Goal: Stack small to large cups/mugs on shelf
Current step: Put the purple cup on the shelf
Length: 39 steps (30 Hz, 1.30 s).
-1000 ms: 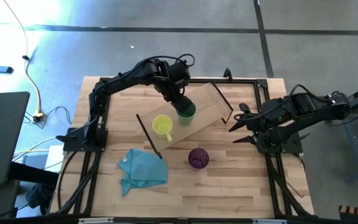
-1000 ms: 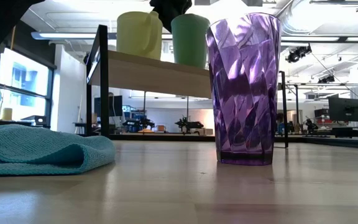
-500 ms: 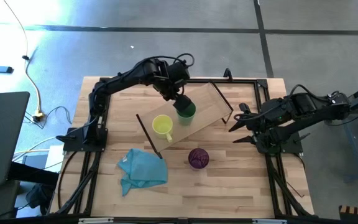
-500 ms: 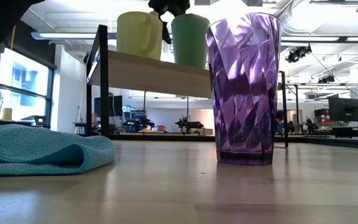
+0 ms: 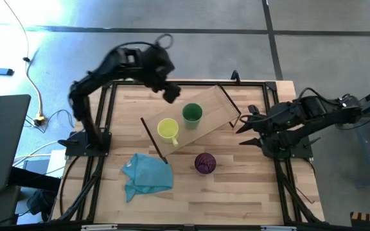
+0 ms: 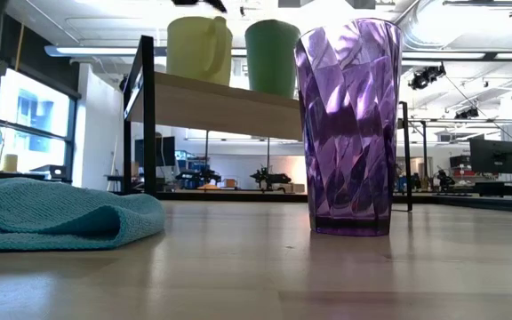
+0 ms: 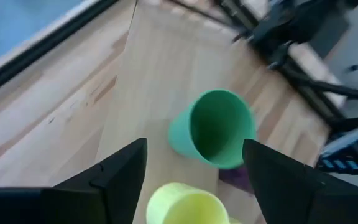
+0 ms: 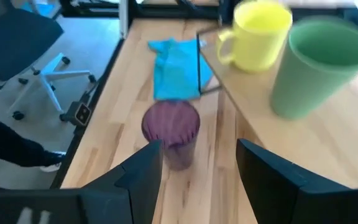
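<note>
A teal cloth (image 5: 148,174) lies on the table. The left gripper (image 5: 170,95) hangs above the shelf (image 5: 207,106) with fingers apart, holding nothing. The yellow mug (image 5: 167,129) and green cup (image 5: 192,115) stand side by side on the shelf. The purple tumbler (image 5: 204,163) stands on the table near the shelf. The right gripper (image 5: 246,129) waits at the right, fingers half open.

The left gripper (image 5: 170,94) has let go of the green cup (image 5: 192,114) and has moved up and back, so the cup now stands free beyond its open fingers (image 7: 120,171).
</note>
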{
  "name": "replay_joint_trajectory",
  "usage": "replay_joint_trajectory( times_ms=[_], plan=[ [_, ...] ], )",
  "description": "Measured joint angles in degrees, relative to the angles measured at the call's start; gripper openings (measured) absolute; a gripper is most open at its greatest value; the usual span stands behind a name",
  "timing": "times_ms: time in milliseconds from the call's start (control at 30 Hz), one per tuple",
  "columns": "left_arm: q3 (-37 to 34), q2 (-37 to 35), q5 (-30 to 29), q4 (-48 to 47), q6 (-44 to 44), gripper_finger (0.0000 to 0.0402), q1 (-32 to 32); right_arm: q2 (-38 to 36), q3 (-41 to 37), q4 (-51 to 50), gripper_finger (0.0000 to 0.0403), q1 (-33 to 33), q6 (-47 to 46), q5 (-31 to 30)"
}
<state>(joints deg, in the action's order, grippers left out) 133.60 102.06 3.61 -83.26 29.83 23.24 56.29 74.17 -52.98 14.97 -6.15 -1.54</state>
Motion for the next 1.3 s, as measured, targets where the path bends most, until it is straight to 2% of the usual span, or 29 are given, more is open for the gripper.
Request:
replay_joint_trajectory(
  times_ms=[100,267,467,733,867,1133,1300],
  plan=[
    [0.0,-4.6,0.0,0.2,0.1,0.0248,-0.3,1.4,0.0,-2.1,0.0197,0.0,-3.5,0.1],
    [0.0,-11.3,-0.5,0.9,1.5,0.0248,-4.5,4.8,0.0,-2.6,0.0197,0.0,-8.3,1.7],
    [0.0,-16.9,-6.4,0.9,2.2,0.0241,-16.7,9.6,0.0,0.5,0.0197,0.0,-10.1,2.0],
    [-0.5,-17.4,-21.0,0.9,2.9,0.0226,-38.8,15.7,0.0,6.4,0.0197,0.0,-10.5,3.6],
    [-3.9,-16.8,-29.8,0.9,5.4,0.022,-47.8,18.8,0.0,6.7,0.0197,0.0,-13.0,3.7],
    [-13.6,-16.9,-45.7,1.4,14.3,0.0214,-60.4,25.8,0.0,7.4,0.0197,0.0,-18.0,3.7],
    [-20.0,-16.8,-54.4,5.3,18.0,0.0212,-66.7,29.1,0.0,7.5,0.0197,0.0,-19.6,3.0]
  ],
)
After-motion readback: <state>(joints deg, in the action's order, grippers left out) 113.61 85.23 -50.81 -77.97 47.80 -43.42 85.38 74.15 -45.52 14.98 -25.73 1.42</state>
